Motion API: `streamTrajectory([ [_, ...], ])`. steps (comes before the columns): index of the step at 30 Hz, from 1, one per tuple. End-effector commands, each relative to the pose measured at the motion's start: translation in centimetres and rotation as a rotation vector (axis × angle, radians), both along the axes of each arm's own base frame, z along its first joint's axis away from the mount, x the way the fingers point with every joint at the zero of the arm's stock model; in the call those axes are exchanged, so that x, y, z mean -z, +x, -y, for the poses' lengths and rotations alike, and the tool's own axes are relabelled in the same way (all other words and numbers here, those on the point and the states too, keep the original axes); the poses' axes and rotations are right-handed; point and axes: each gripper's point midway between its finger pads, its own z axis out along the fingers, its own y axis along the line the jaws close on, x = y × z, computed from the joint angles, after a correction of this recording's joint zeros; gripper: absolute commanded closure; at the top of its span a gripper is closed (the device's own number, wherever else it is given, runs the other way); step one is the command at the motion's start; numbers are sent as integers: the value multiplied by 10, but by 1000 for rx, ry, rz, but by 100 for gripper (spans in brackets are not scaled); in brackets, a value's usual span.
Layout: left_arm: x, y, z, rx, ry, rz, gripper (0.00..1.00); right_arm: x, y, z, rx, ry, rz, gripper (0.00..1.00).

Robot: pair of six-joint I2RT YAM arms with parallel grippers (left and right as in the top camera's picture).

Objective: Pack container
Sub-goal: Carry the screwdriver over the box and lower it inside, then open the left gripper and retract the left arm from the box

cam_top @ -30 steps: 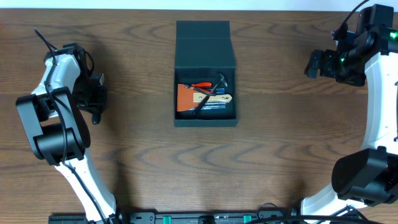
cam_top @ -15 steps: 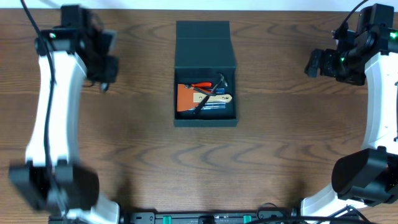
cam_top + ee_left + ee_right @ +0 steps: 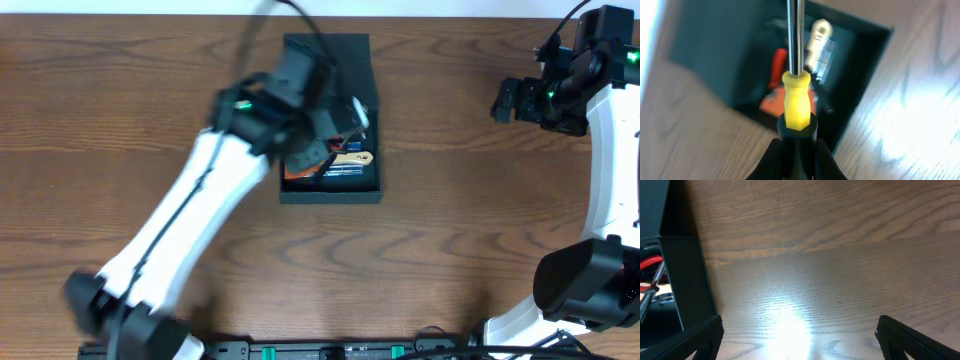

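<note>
Scene: a two-armed robot packs hand tools at a dark wood-grain table [image 3: 450, 250].
Container: the dark teal container [image 3: 330, 195] sits near the table's far edge, midway between its left and right edges. It is open, with the lid [image 3: 325, 50] folded back toward the far edge.
Contents: an orange item [image 3: 298, 160], red-handled pliers [image 3: 650, 262] and a pale-handled tool [image 3: 352, 158] lie inside; the rest is too blurred to name.
Left gripper: the left gripper [image 3: 796, 132] hangs over the open box, its jaws pinching the yellow handle of a screwdriver [image 3: 797, 102]. The steel shaft points ahead toward the compartment.
Right gripper: the right gripper [image 3: 799, 332] hovers near the far right corner, well apart from the box. Its fingers are spread wide with nothing between them.
Step in hand: by the look of it, delivering the screwdriver into the box; closing the lid appears to remain.
Handling: the box looks stiff and matte, so likely not slippery, and the tools inside should make it weighty enough to sit firm.
Where to hold: the lid's free edge looks best for closing; opposite side walls for shifting the box.
Risk: a long shaft may catch on the wall or foul the lid.
</note>
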Motion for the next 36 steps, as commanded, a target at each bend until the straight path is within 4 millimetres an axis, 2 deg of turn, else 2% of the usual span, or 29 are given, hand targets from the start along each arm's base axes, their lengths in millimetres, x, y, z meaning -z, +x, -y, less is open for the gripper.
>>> streamTrajectory([
  [1, 44, -2, 9, 126, 98, -68, 94, -5, 2, -2, 10, 9, 16, 1],
  [5, 81, -1, 12, 162, 155, -144, 93, -5, 1, -2, 10, 10, 12, 1],
  [9, 110, -2, 12, 167, 193, -209, 92, -5, 0, -3, 10, 10, 8, 1],
  [14, 135, -11, 9, 173, 231, -294, 90, -5, 0, -3, 10, 10, 8, 1],
  [17, 143, -14, 7, 167, 244, -320, 87, -5, 0, -3, 10, 10, 9, 1],
  [20, 143, -13, 8, 154, 240, -320, 83, -5, 0, -3, 10, 10, 9, 1],
  [21, 143, -13, 8, 151, 239, -319, 76, -5, 0, -3, 10, 10, 9, 1],
  [24, 142, -13, 9, 128, 235, -320, 72, -5, 0, -3, 10, 10, 9, 1],
  [30, 133, -10, 11, 91, 216, -304, 71, -4, -1, -3, 10, 11, 5, 1],
  [33, 121, -2, 8, 74, 222, -254, 73, -4, -2, -3, 10, 12, 2, 1],
  [36, 98, 15, -1, -12, 249, -153, 73, -4, -2, -3, 10, 12, 2, 1],
])
